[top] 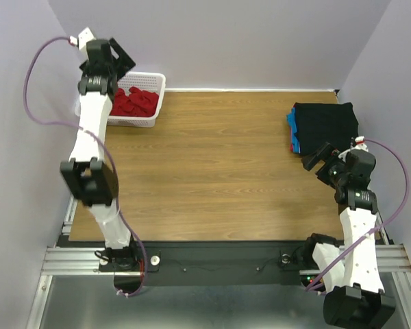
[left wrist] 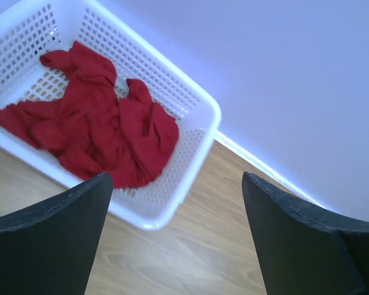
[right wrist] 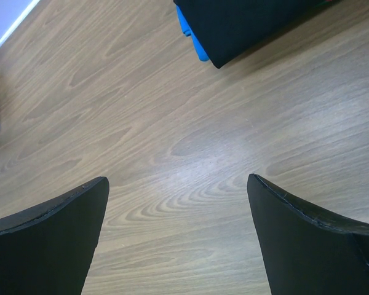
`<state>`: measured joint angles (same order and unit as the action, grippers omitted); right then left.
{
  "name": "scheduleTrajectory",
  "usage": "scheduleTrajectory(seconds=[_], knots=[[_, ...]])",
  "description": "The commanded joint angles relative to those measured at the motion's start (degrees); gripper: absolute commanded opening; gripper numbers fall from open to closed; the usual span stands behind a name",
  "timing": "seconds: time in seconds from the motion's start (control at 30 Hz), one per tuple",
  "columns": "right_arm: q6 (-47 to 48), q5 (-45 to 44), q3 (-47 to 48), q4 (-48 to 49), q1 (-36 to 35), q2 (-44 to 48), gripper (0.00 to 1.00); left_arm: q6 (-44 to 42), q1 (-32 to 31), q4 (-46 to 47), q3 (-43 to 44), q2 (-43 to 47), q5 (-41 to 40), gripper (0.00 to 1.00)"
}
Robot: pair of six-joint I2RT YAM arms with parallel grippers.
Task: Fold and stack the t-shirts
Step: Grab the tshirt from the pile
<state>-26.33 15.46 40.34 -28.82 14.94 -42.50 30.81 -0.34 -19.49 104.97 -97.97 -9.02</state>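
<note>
Red t-shirt (left wrist: pixel 92 123) lies crumpled in the white basket (left wrist: pixel 210 117), sleeves and collar lost in the folds. The basket's far end is cut off by the frame edge in the left wrist view. Left gripper (left wrist: pixel 175 184) is held above the basket, fingers spread wide, nothing between them. The shirt sits ahead and to the left of the fingertips, not touching. Folded stack: black t-shirt (top: pixel 325 123) on top, blue t-shirt (top: pixel 292 134) edge peeking out beneath, anything lower hard to make out. In the right wrist view the stack runs out of frame at the top. Right gripper (right wrist: pixel 178 181) is also wide open, holding nothing, over the wooden table (top: pixel 212 164), with the stack ahead of its fingertips and apart from them. A wide stretch of wood lies between basket and stack; walls (top: pixel 246 41) stand close behind and at both sides.
</note>
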Motion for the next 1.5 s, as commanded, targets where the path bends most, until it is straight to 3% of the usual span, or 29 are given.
scheduleTrajectory(seconds=[0.0,0.07,0.17,0.3,0.57,0.77,0.87,0.9,1.0,1.03,1.2,1.47], knots=[[1.4,-1.0,0.6,2.6,0.2,1.5,1.0,-4.7,3.0,-11.8,27.0,-20.7,0.0,0.98],[1.6,-1.4,0.6,2.6,0.2,1.8,1.0,-4.6,4.2,-9.6,32.6,-27.8,0.2,0.99],[1.7,-2.0,0.8,2.6,0.2,1.7,1.0,-4.4,5.6,-0.2,31.5,-32.0,1.2,0.99],[1.7,-2.6,0.2,2.5,0.2,2.2,1.0,-5.1,5.5,5.3,32.8,-40.0,-0.3,0.99],[1.5,-2.9,0.3,2.5,0.1,1.7,1.0,-11.9,3.3,2.8,36.7,-50.2,-11.1,0.99],[1.4,-3.1,0.0,2.5,0.2,1.8,1.0,-14.2,3.5,-1.8,39.4,-56.4,-9.3,0.98],[1.5,-3.3,-0.1,2.5,0.2,2.5,1.0,-15.2,3.4,-0.3,37.9,-55.8,-9.7,0.81],[1.5,-3.4,0.0,2.5,0.1,2.5,1.0,-15.2,3.3,0.1,36.4,-55.4,-9.6,0.59],[1.5,-3.6,-0.1,2.5,0.2,2.7,1.0,-16.0,3.4,0.1,36.7,-55.7,-6.4,0.29],[1.5,-3.4,-0.1,2.5,0.2,2.6,1.0,-16.1,3.4,0.0,37.2,-55.4,-5.6,0.0],[1.5,-2.6,0.0,2.5,0.2,2.4,1.0,-14.3,3.3,3.4,36.3,-49.6,-2.7,0.0],[1.8,-1.9,-0.4,2.5,0.1,2.5,1.0,-10.3,3.3,10.3,35.4,-30.1,5.2,0.0]])
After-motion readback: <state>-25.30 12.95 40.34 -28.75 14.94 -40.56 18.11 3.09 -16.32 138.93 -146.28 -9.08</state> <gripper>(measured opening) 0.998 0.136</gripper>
